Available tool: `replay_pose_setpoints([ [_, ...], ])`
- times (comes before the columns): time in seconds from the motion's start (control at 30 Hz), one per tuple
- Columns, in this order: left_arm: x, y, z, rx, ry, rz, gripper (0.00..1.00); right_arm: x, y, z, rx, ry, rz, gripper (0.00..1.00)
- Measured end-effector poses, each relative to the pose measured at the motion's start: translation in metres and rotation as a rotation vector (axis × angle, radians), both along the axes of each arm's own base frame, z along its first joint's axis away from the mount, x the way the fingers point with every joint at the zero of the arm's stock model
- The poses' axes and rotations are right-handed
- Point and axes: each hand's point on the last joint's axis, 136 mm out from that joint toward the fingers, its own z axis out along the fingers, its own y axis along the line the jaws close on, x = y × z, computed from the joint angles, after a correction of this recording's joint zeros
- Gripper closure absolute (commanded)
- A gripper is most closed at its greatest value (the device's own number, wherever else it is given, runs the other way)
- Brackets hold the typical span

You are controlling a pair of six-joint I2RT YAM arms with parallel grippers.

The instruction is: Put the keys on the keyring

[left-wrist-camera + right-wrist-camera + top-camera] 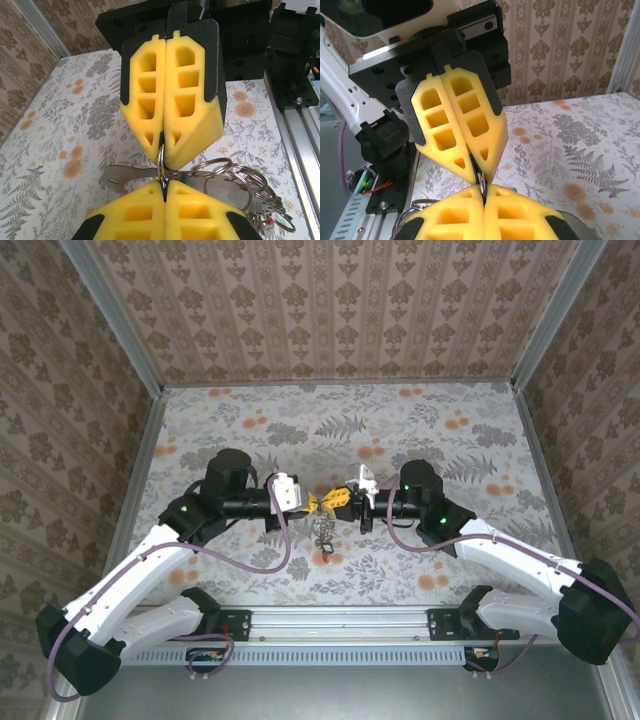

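While L jaws and R jaws both pinch one ring [160, 162], hanging bunch [325, 533] is metal rings and a flat metal piece

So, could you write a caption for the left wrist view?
Left gripper and right gripper pinch one metal ring, tip to tip.
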Motion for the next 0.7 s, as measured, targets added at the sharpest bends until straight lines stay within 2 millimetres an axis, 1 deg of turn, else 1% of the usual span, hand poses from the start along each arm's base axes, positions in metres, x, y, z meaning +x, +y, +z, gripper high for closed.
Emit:
replay_pose_setpoints([
  [0.27,0.006,-0.002,0.008,-0.029,-0.017,0.021,1.00,0.006,-0.001,0.010,0.076,-0.008,-0.040,1.00],
  [0.57,0.010,-0.003,0.016,-0.057,-0.026,0.041,0.92,0.012,-0.004,0.022,0.141,-0.031,-0.078,1.00],
  [0.7,0.011,-0.004,0.016,-0.066,-0.008,0.045,0.80,0.014,-0.004,0.029,0.169,-0.047,-0.086,1.00],
])
